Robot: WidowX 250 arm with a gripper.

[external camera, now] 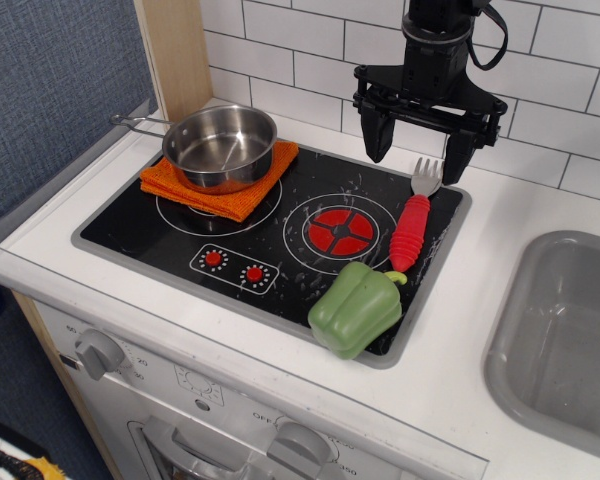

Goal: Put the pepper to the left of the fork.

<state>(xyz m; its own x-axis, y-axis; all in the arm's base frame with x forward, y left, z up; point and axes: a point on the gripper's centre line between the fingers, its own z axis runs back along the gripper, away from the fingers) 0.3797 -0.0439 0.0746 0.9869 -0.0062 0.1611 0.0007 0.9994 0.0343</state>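
Observation:
The green pepper (355, 309) lies on its side at the front right corner of the black stovetop (180, 235), stem pointing toward the fork. The fork (413, 220) lies just behind it, red ribbed handle toward the front, silver tines toward the wall. The pepper's stem nearly touches the handle's end. My black gripper (416, 148) hangs open and empty above the back right of the stove, over the fork's tines, well above the pepper.
A steel pot (220, 146) sits on an orange cloth (220, 185) on the back left burner. A grey sink (565, 340) lies to the right. A white tiled wall (300, 60) stands behind, a wooden post (175, 55) at back left.

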